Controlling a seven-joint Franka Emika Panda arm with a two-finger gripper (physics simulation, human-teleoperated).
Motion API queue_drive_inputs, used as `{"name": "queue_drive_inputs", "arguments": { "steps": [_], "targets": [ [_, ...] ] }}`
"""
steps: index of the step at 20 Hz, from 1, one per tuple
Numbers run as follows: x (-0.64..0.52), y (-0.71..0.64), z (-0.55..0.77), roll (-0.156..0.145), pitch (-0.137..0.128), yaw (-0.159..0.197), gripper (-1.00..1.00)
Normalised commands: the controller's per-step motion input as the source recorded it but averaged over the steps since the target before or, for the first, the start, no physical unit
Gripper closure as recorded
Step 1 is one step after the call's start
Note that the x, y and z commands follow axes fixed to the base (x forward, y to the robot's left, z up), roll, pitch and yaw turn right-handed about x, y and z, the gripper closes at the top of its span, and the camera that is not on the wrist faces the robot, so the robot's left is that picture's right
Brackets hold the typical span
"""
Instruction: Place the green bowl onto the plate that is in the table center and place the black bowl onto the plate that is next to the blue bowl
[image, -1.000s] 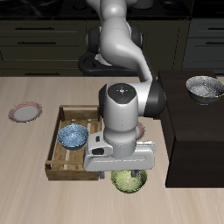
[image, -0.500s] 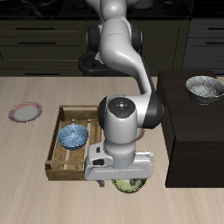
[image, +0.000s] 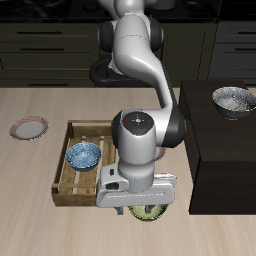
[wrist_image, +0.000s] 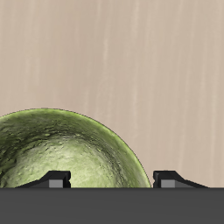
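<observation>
yellow-green and mottled, the green bowl (wrist_image: 66, 149) is seen from the gripper's own camera as a rounded, glossy, dimpled surface resting on the table (wrist_image: 149, 70) of pale beige wood grain; only part of its round form is shown, the rest being cut off. in the exterior view the green bowl (image: 150, 211) is found near the table's front edge, at about 6 o'clock from the arm's wrist, and is mostly hidden under the gripper (image: 143, 203). two dark fingertips (wrist_image: 58, 179) are seen set well apart, one over the bowl and one beyond its rim, so the jaws are spread wide with the rim between them. whether the bowl is touched cannot be told. the black bowl (image: 233, 100) sits on the dark cabinet (image: 215, 140). the blue bowl (image: 83, 155) lies inside a wooden tray (image: 72, 190).
</observation>
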Motion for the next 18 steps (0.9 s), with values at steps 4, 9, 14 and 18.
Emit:
{"name": "queue_drive_inputs", "arguments": {
  "steps": [4, 9, 14, 18],
  "targets": [
    [-0.06, -0.13, 0.13, -0.011, -0.029, -0.022, 1.00],
    [-0.12, -0.07, 0.40, 0.003, -0.070, -0.042, 1.00],
    [-0.14, -0.06, 0.15, -0.003, -0.025, -0.025, 1.00],
    [-0.20, -0.19, 0.15, -0.013, -0.030, -0.010, 1.00]
  ]
}}
